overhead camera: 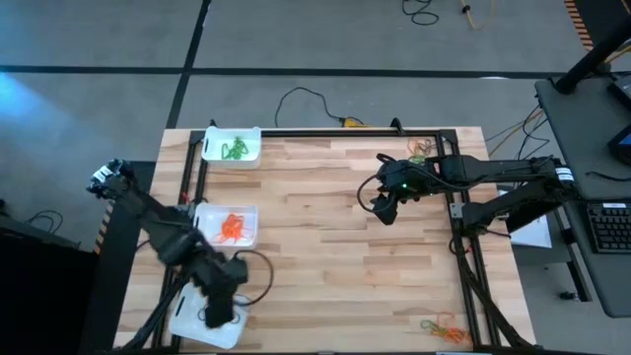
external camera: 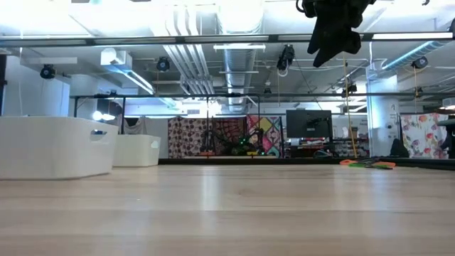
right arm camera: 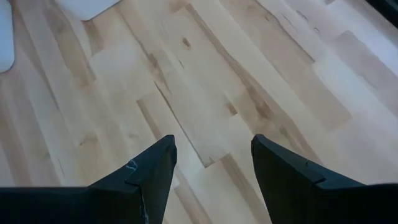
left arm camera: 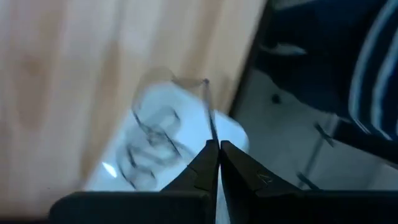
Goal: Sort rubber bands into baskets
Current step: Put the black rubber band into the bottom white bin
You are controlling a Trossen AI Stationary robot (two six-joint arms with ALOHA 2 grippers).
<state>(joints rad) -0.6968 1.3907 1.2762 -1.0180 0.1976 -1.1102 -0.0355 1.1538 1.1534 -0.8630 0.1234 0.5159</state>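
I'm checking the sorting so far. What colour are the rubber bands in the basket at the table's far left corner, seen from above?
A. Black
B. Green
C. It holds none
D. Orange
B: in the high view the far-left basket holds green rubber bands, while the orange rubber bands lie in the middle basket nearer the left arm.

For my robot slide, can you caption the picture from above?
Left gripper shut over the nearest basket; right gripper open above bare table.
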